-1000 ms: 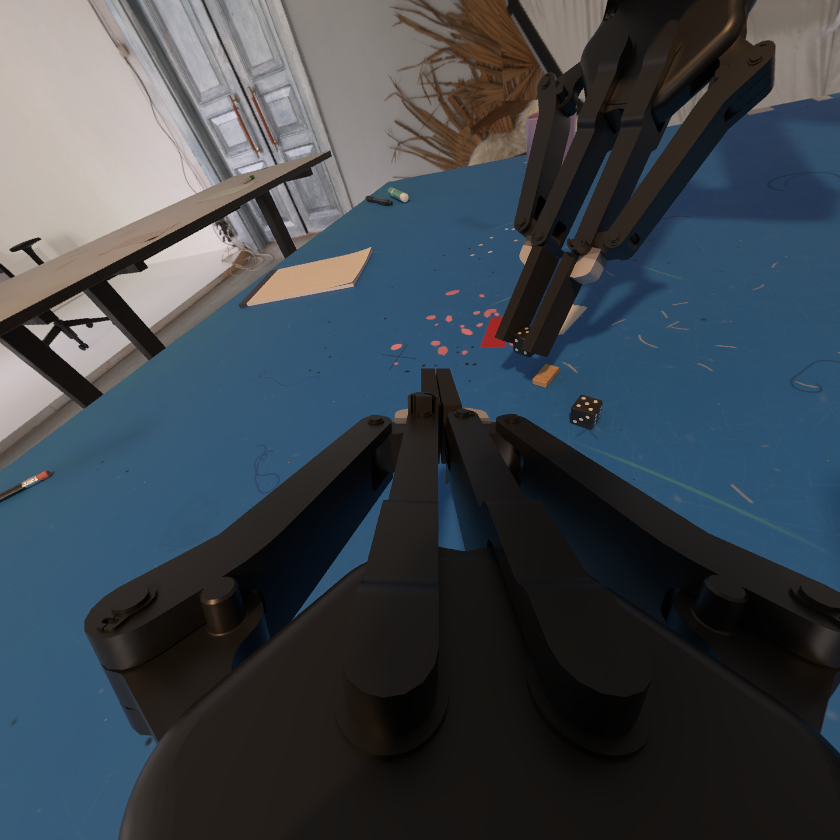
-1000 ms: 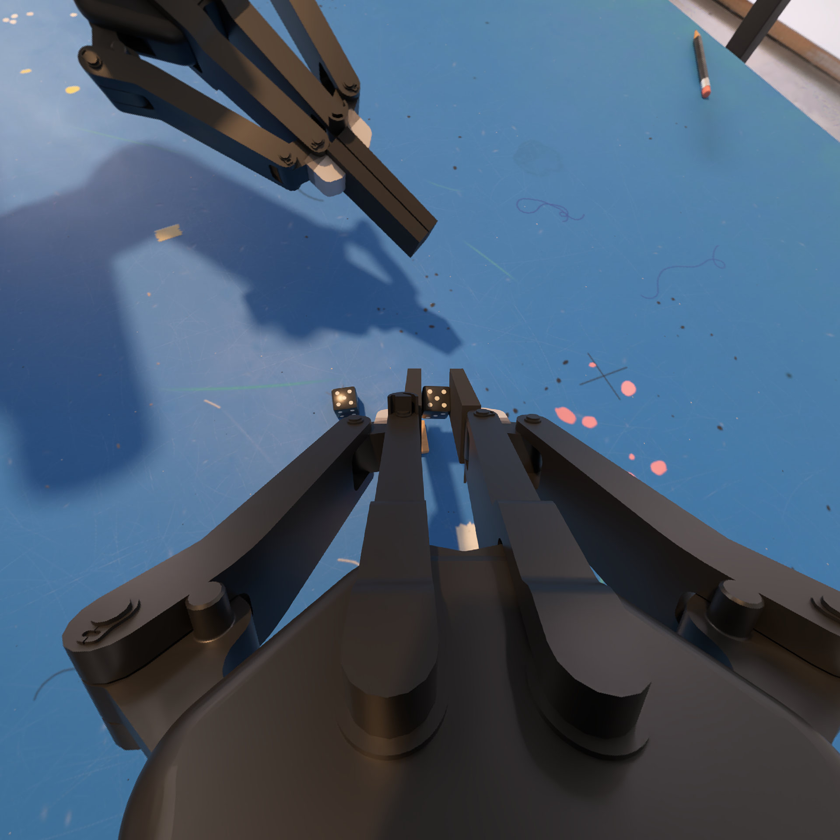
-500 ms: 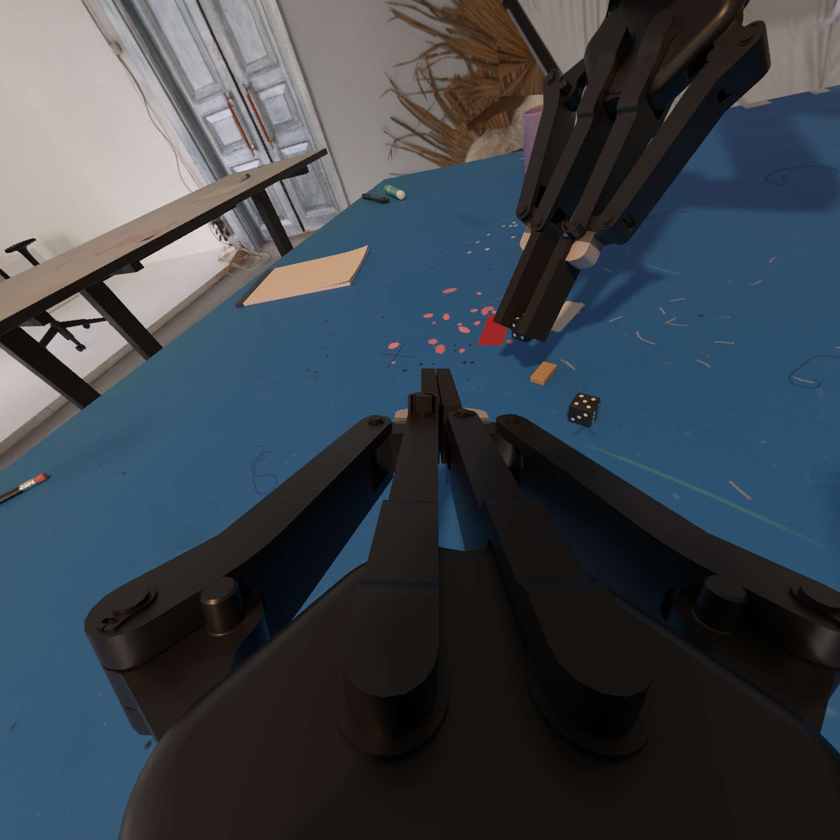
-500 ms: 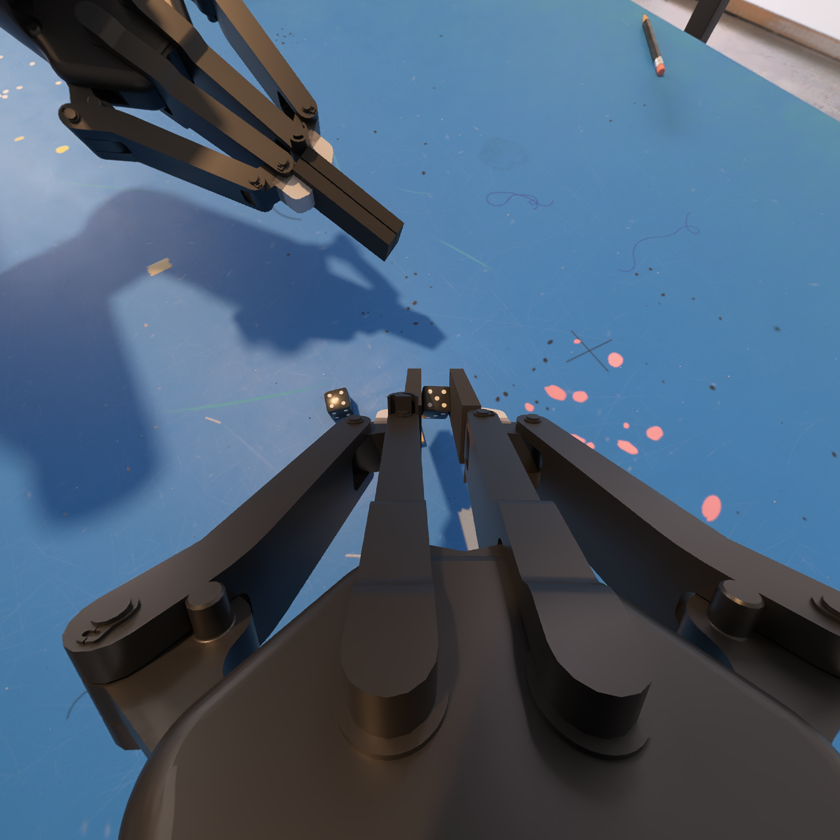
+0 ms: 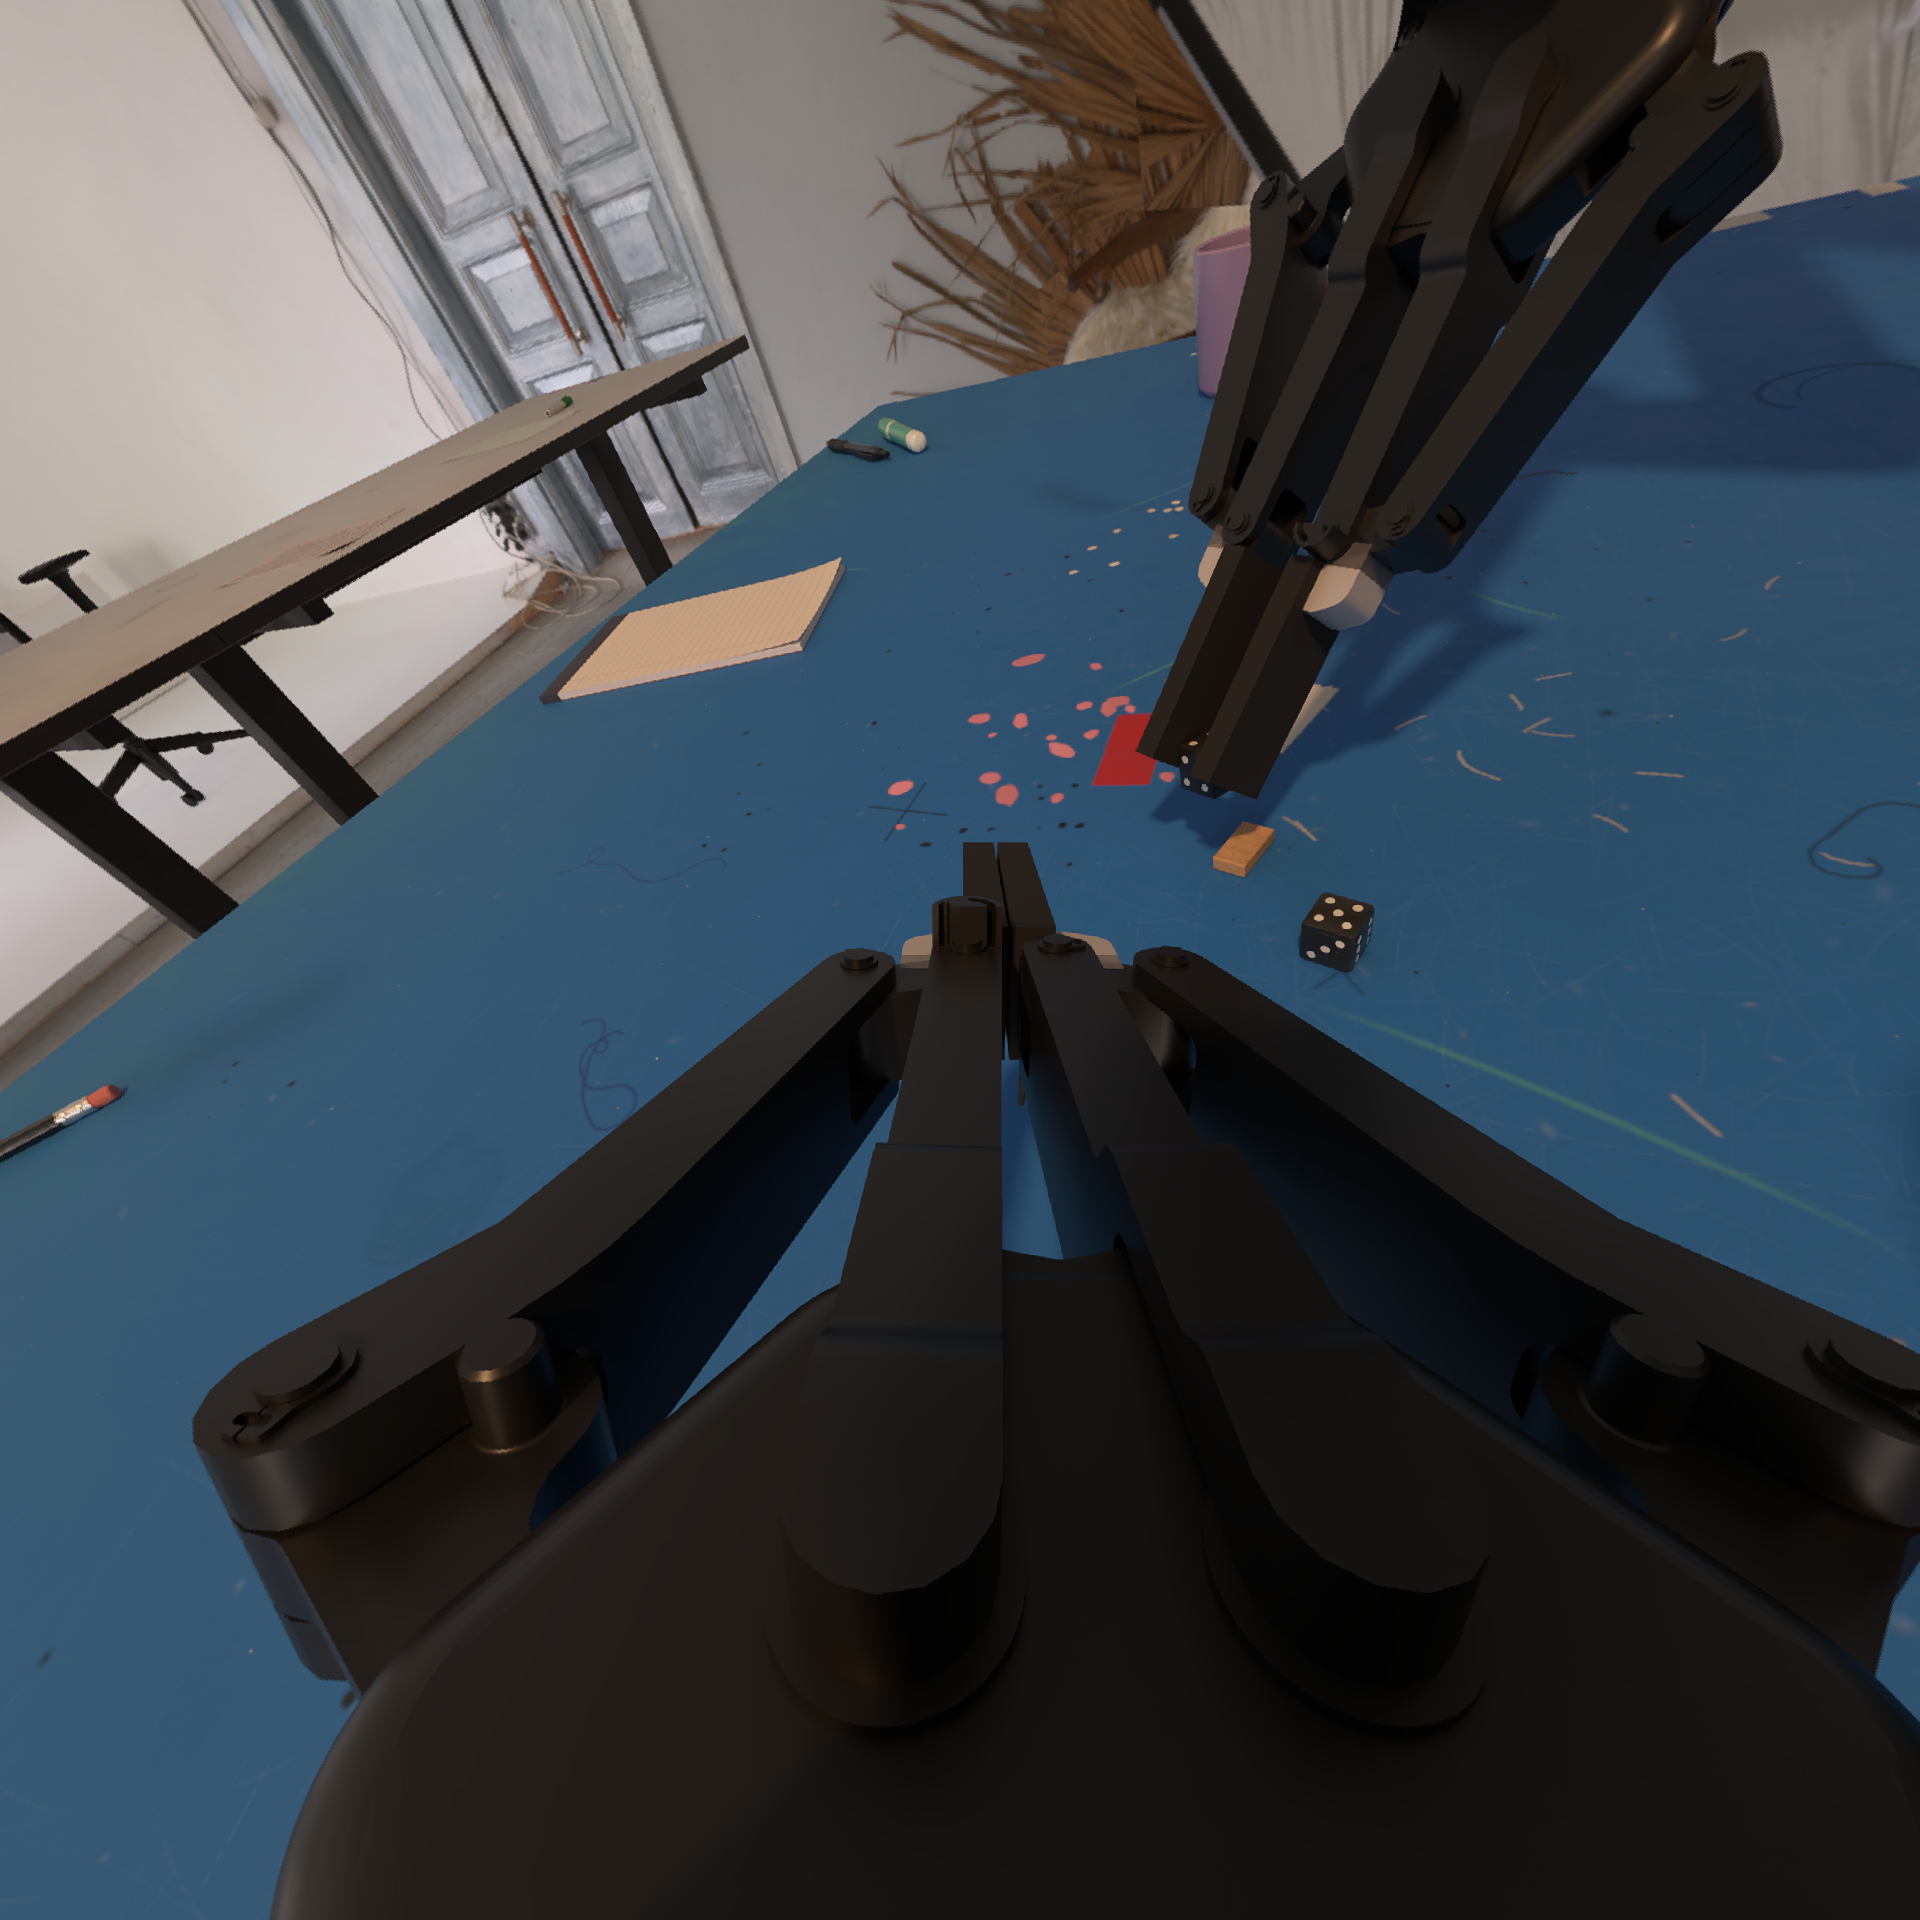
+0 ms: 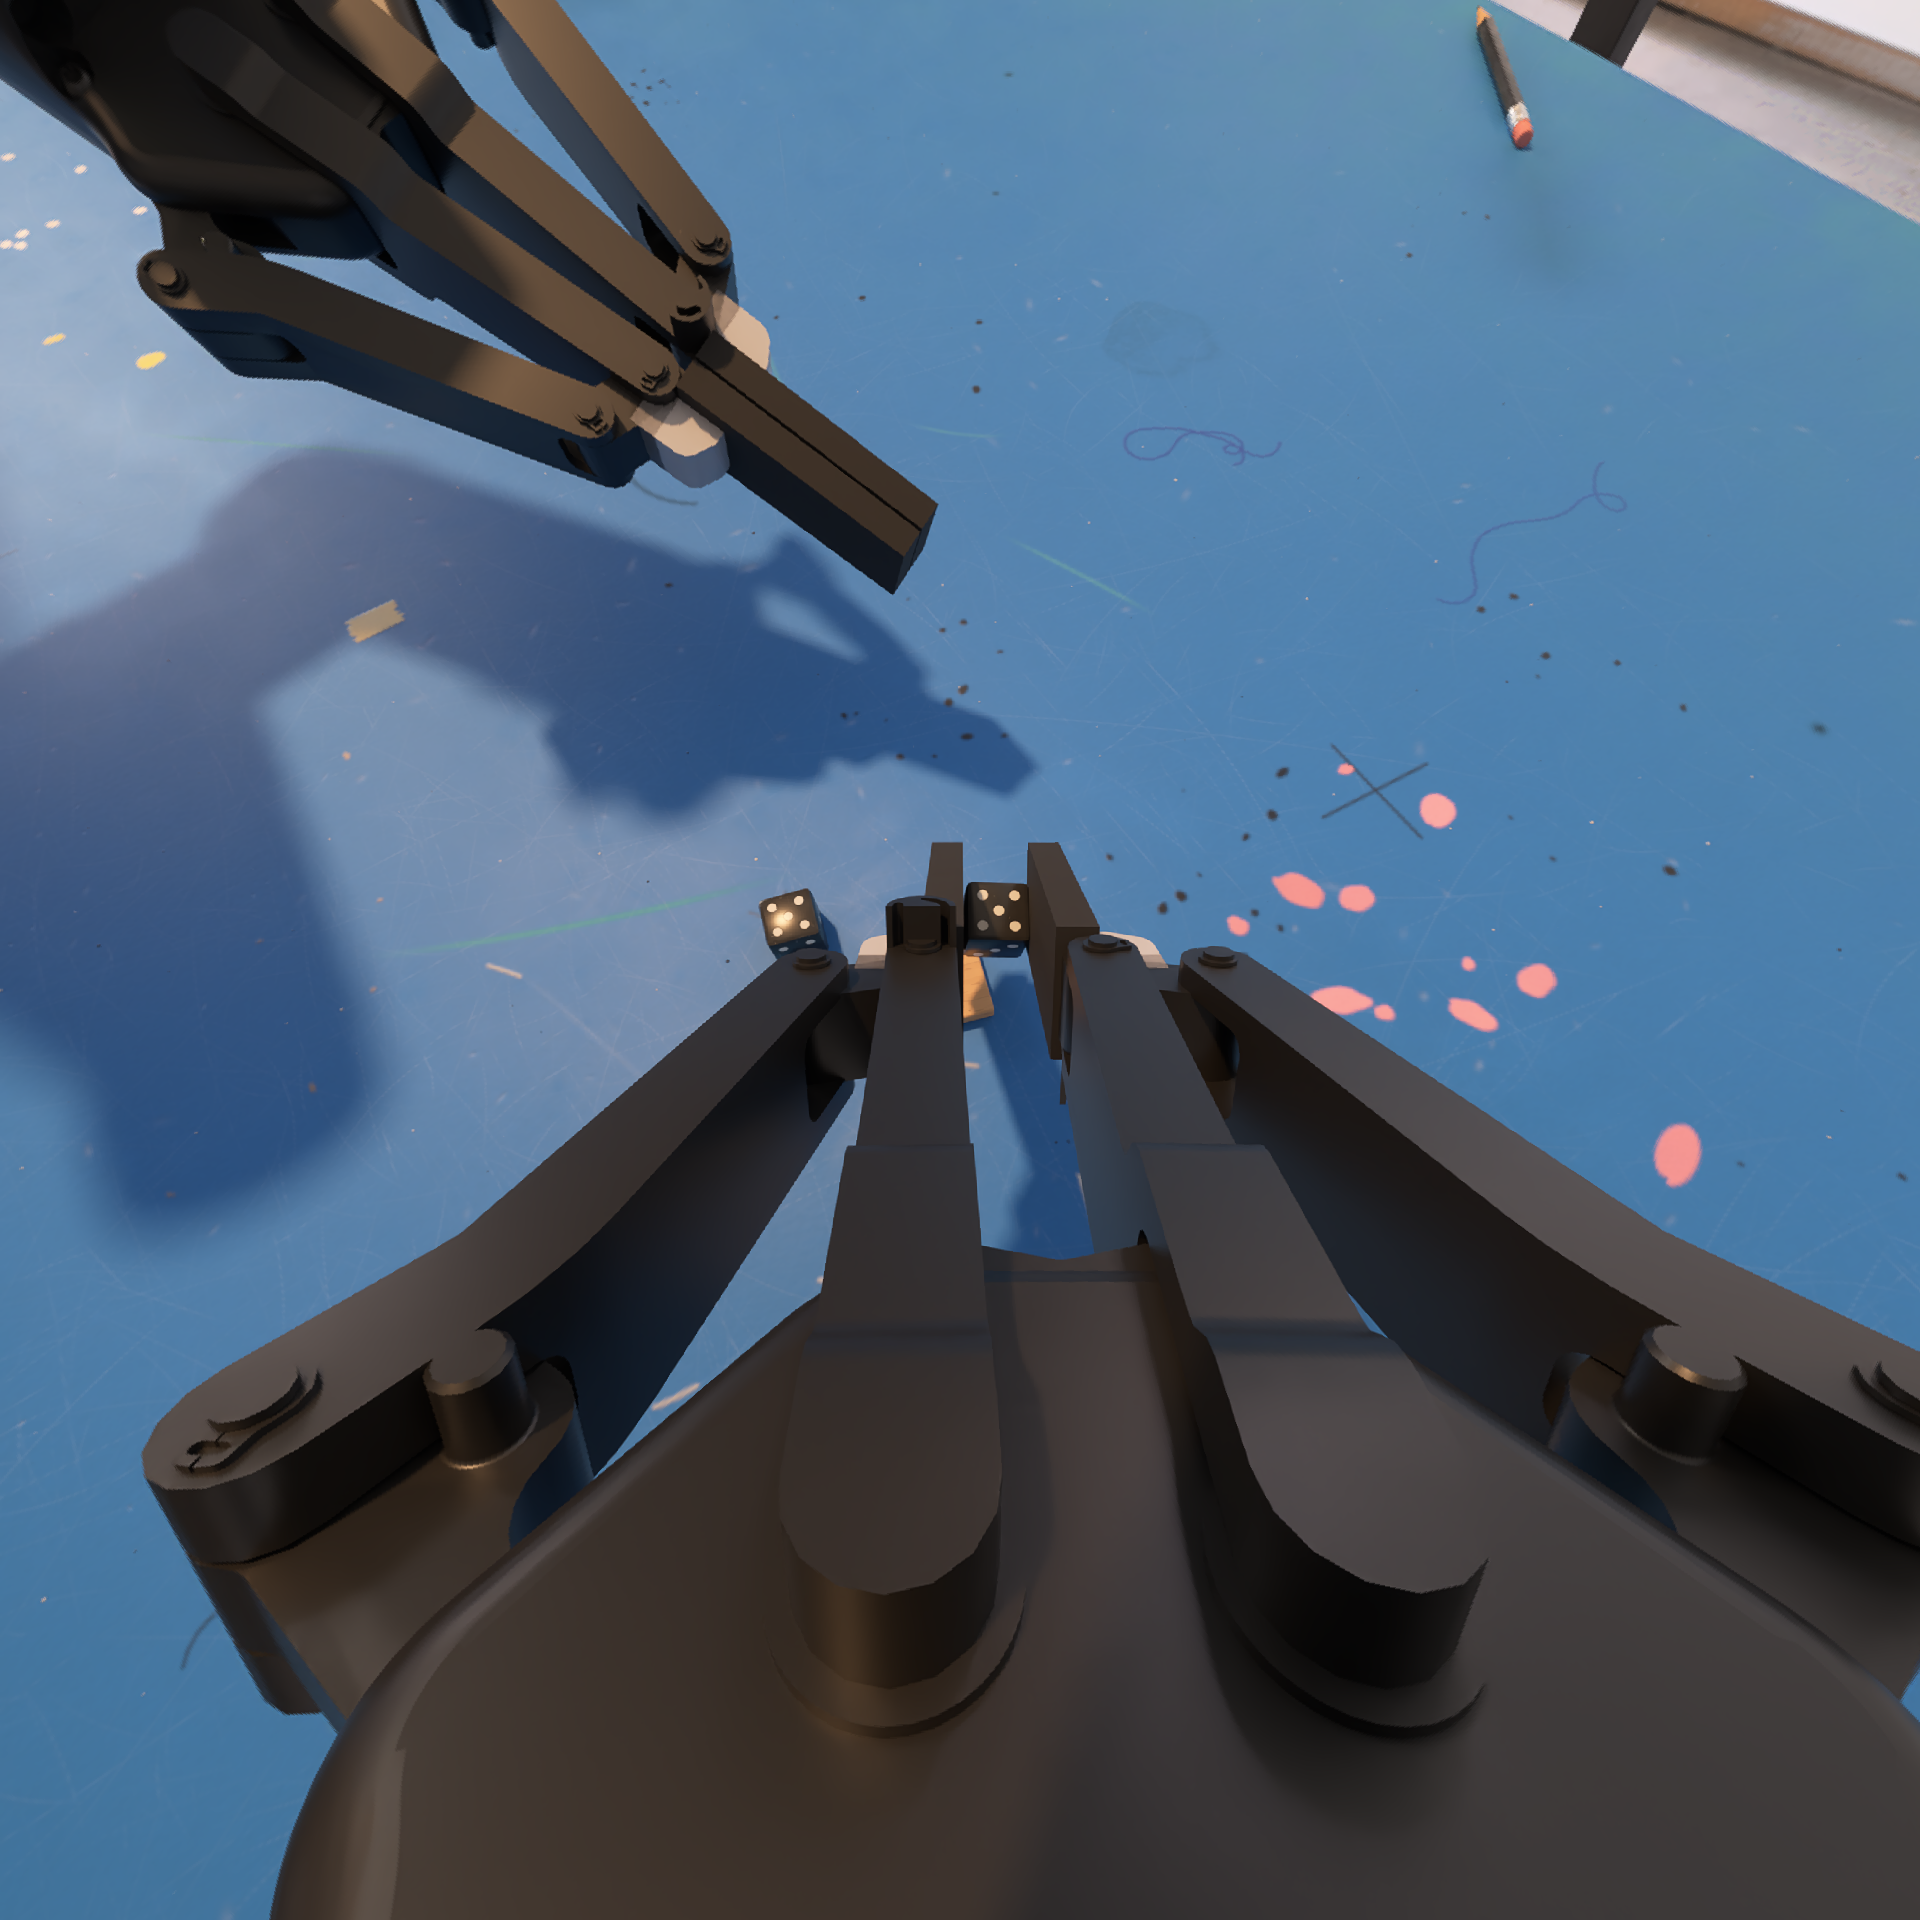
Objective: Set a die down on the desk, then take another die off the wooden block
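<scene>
My right gripper (image 6: 995, 883) is shut on a black die (image 6: 997, 914) with pale pips and holds it just above the blue desk (image 6: 1351, 416). The left wrist view shows that gripper (image 5: 1205, 774) and its die (image 5: 1193, 777) a little beyond the small wooden block (image 5: 1244, 849). The block (image 6: 977, 987) shows between my right fingers. A second black die (image 5: 1337, 931) lies on the desk near the block; it also shows in the right wrist view (image 6: 792, 922). My left gripper (image 5: 995, 873) is shut and empty, hovering above the desk.
A tan notepad (image 5: 707, 629) lies far left, a glue stick (image 5: 902, 434) and a purple cup (image 5: 1221, 301) at the far edge. A pencil (image 6: 1504, 78) lies near the desk edge. A red patch (image 5: 1125, 750) and pink spots mark the desk. A second table (image 5: 312, 540) stands beyond.
My right gripper has tilted a little with the die, still close to the wooden block. My left gripper has stayed shut and has hardly moved.
</scene>
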Robot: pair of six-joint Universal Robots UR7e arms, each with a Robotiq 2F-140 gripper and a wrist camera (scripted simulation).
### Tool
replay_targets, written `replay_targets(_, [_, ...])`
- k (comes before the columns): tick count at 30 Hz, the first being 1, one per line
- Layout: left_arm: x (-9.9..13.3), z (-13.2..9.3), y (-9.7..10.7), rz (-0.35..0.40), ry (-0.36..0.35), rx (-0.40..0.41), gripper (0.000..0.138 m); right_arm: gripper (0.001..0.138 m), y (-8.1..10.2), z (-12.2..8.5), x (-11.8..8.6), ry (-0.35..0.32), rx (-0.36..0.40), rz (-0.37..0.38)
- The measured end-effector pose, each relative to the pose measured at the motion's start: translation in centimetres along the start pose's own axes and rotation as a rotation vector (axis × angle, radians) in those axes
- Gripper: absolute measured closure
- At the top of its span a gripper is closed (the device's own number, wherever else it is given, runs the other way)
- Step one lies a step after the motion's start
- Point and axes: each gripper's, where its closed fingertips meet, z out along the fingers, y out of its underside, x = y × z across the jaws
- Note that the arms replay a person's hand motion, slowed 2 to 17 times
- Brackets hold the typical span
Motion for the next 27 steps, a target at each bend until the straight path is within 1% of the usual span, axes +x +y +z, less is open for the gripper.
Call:
replay_targets(14, [0.2,0.0,0.0,0.015,0.0,-0.004,0.138,0.122,-0.1,0.7,-0.9,-0.027,-0.007,0.003])
replay_targets(27, [0.3,0.0,0.0,0.026,0.001,-0.007,0.138,0.122,0.1,1.8,-1.6,-0.026,-0.031,0.002])
